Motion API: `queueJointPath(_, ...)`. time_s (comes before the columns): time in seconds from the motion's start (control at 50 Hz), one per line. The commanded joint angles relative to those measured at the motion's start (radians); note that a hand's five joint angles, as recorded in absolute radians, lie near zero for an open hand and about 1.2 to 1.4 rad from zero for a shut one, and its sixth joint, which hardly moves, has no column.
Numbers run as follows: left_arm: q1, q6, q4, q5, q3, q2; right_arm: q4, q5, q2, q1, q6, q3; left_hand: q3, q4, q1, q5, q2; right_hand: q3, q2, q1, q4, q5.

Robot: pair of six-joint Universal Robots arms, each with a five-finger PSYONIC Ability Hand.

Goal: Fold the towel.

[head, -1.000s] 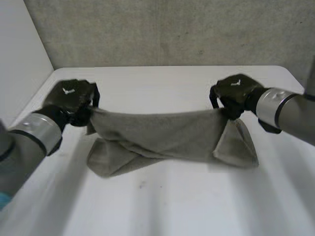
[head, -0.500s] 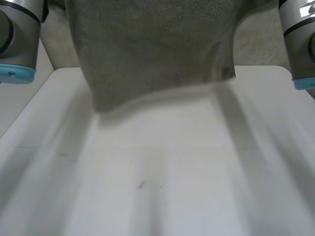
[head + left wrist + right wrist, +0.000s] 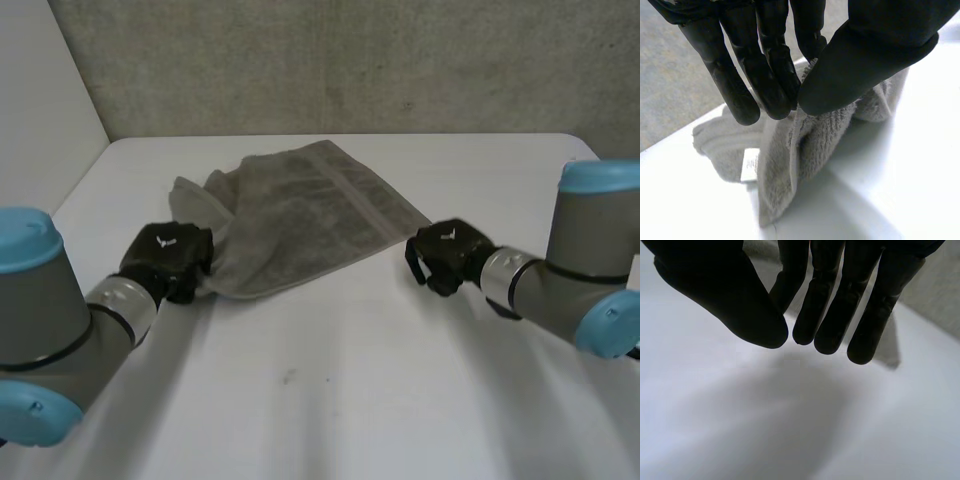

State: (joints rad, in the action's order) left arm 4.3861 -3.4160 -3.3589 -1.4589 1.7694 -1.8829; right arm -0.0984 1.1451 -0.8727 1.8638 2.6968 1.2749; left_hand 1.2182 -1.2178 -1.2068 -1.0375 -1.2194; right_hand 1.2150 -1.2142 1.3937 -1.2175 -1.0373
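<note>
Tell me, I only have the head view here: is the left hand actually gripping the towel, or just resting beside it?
Observer: Gripping. The left wrist view shows the left hand pinching a bunched edge of the towel between thumb and fingers.
Operator: And the right hand?
Observer: Its wrist view shows the right hand nearly closed and holding nothing, over bare table. A towel corner lies just past its fingertips.
Operator: Any landmark near the left hand's pinch?
Observer: Yes, a small white label sits on the towel just beyond the left hand's fingertips.
</note>
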Motion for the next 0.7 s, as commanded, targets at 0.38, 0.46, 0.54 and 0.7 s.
queueJointPath(0.38,-0.06,0.0,0.022,0.002,-0.087,0.29,0.222,0.077,-0.17,0.123,0.397,0.106,0.178,-0.178,-0.189,-0.184,-0.177,-1.04,1.04,-1.219,1.043,1.037)
queueJointPath(0.46,-0.092,0.0,0.061,0.002,-0.103,0.366,0.261,0.102,-0.16,0.161,0.443,0.078,0.178,-0.178,-0.189,-0.184,-0.177,-1.04,1.04,-1.219,1.043,1.037)
queueJointPath(0.54,-0.103,0.001,0.087,0.002,-0.116,0.405,0.296,0.104,-0.089,0.238,0.463,0.015,0.178,-0.178,-0.189,-0.184,-0.177,-1.04,1.04,-1.219,1.043,1.037)
queueJointPath(0.7,-0.112,0.004,0.114,0.0,-0.125,0.472,0.302,0.116,0.085,0.272,0.509,-0.104,0.178,-0.178,-0.189,-0.184,-0.177,-1.04,1.04,-1.219,1.043,1.037)
